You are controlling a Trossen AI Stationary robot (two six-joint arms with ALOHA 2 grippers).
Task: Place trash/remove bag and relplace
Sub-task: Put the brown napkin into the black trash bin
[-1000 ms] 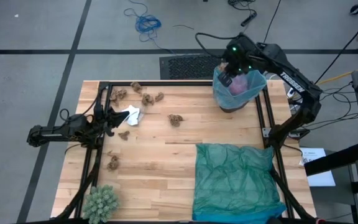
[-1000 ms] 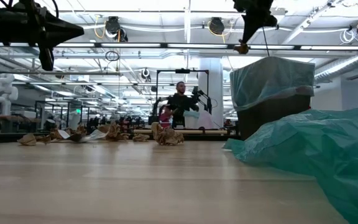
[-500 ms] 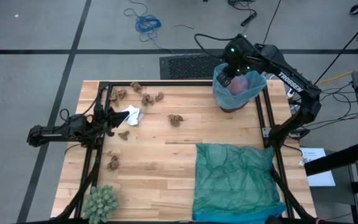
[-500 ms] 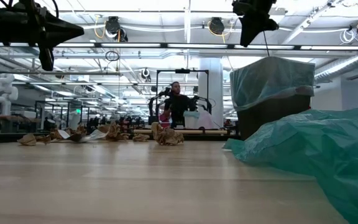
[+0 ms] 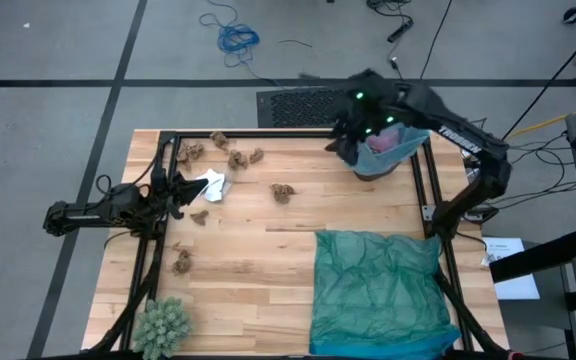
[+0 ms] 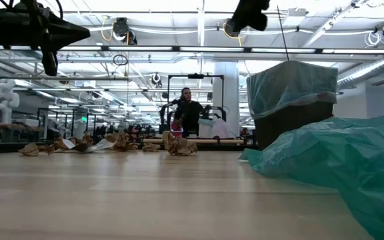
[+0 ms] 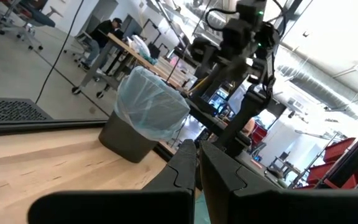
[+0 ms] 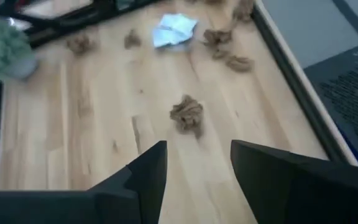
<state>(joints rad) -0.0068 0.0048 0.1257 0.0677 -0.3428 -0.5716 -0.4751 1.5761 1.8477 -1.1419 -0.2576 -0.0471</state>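
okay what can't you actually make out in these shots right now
- Contents of the blue-lined bin: high view, the blurred right arm covers most of the opening; only a pink patch shows. Low and left wrist views see just its outside.
- Right gripper: high view, motion blur; only the right wrist view shows its jaws open and empty.
- Brown paper wads: low view, too small to count.
- Teal bag: low view, cut off by the edge.

Brown paper wads (image 5: 283,192) scattered on table, light-blue bag (image 5: 393,145) – lining bin
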